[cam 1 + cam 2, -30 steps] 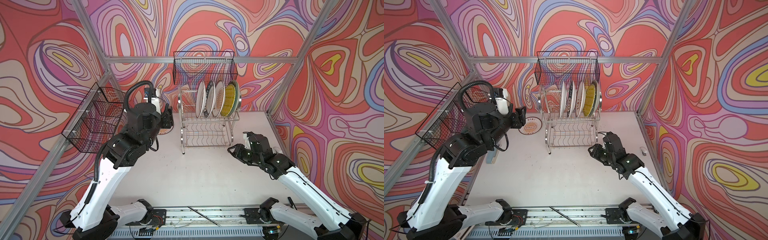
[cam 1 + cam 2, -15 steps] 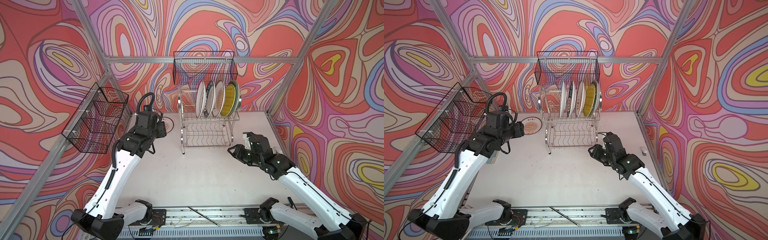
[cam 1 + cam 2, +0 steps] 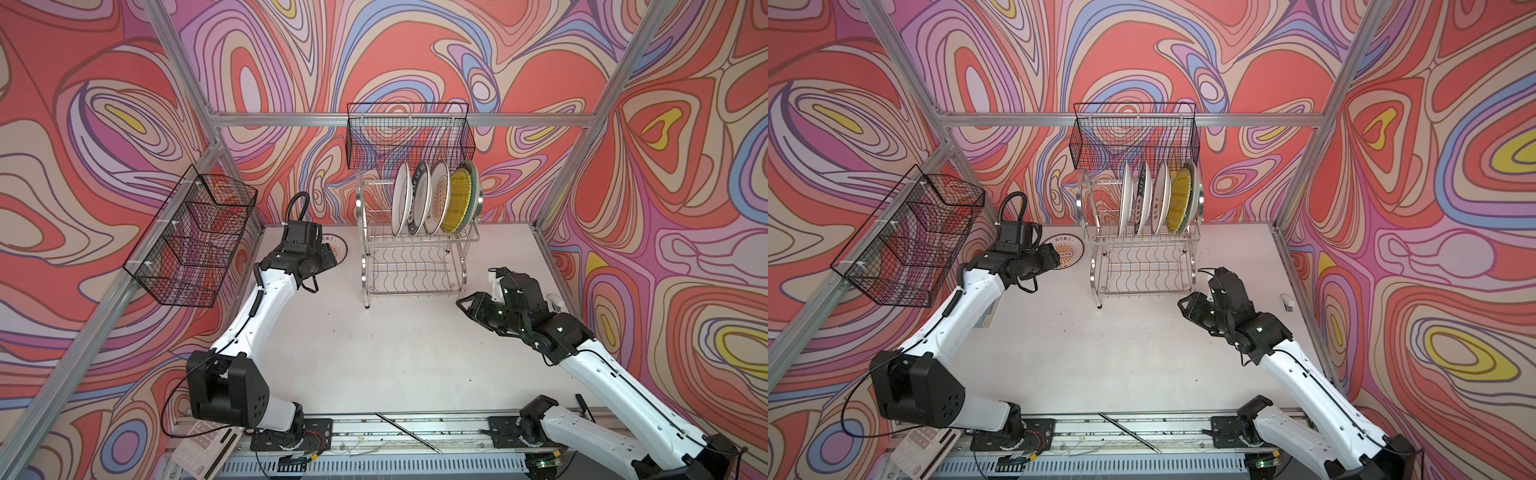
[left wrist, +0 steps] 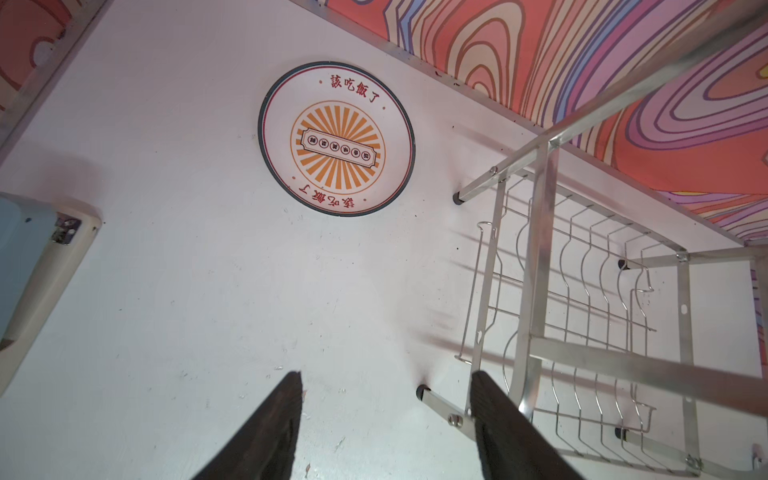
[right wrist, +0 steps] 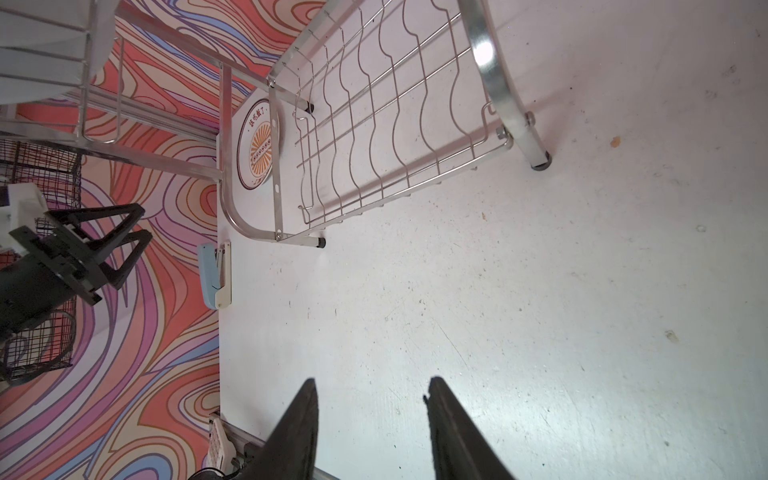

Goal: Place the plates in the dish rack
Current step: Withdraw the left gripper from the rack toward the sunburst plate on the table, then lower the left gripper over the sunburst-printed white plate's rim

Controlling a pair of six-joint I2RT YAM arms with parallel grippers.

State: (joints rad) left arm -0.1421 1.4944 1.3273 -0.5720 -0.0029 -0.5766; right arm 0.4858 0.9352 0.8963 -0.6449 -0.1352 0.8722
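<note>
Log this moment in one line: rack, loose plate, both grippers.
dish rack: five plates upright, upper tier | sunburst plate: flat on table beside rack | left gripper: open, empty | right gripper: open, empty

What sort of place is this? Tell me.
Probably a robot test cell: swirl-printed walls on an aluminium frame, left arm and right arm mounted on a rail, a chrome dish rack on a white table.
</note>
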